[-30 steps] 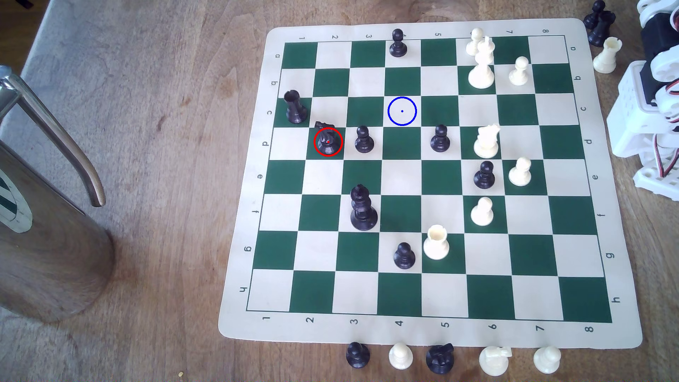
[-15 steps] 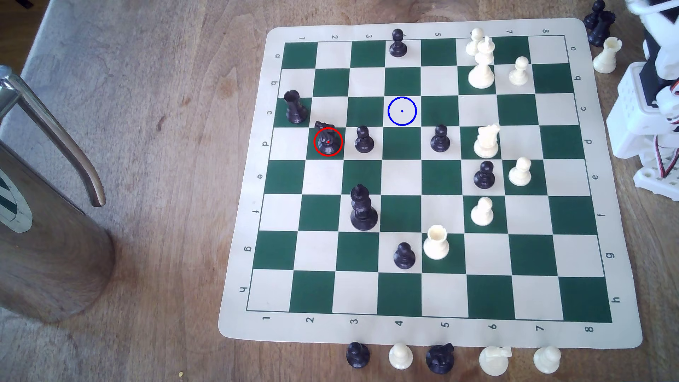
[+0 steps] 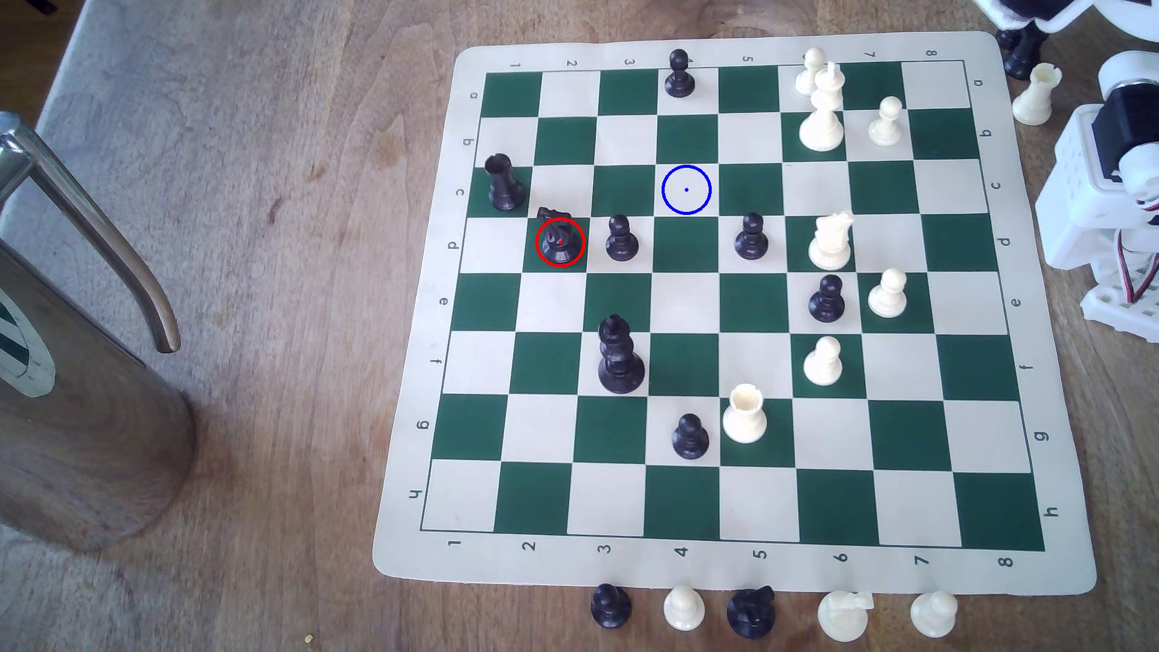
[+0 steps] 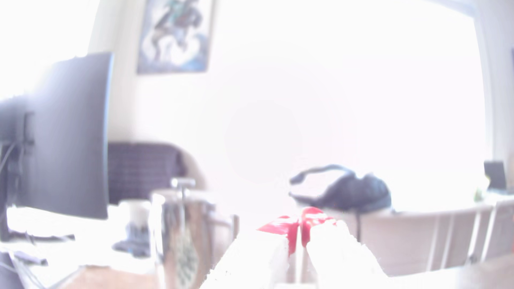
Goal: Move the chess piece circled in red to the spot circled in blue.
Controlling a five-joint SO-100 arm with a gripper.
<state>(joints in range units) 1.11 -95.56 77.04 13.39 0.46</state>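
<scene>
The chess piece, a black knight [image 3: 560, 241], stands inside the red ring on a green square near the exterior view's left side of the board [image 3: 683, 508]. The spot [image 3: 686, 189] is a bare cream square with a blue ring, two columns to the right and one row further back. In the wrist view my gripper [image 4: 300, 228] is lifted and aimed out at the room. Its red-tipped fingers [image 4: 290, 230] are pressed nearly together with nothing between them. The white arm [image 3: 1104, 188] stands off the board at the exterior view's right edge, far from the knight.
A black rook [image 3: 503, 182] and a black pawn [image 3: 621, 238] flank the knight. More black and white pieces dot the board. Captured pieces [image 3: 752, 611] line the near edge, others sit by the top right corner [image 3: 1035, 94]. A tall metal jug [image 3: 75, 401] stands at the left.
The arm's upper links have swung up and back at the exterior view's right edge, and a part now reaches over the top right corner. No piece has moved.
</scene>
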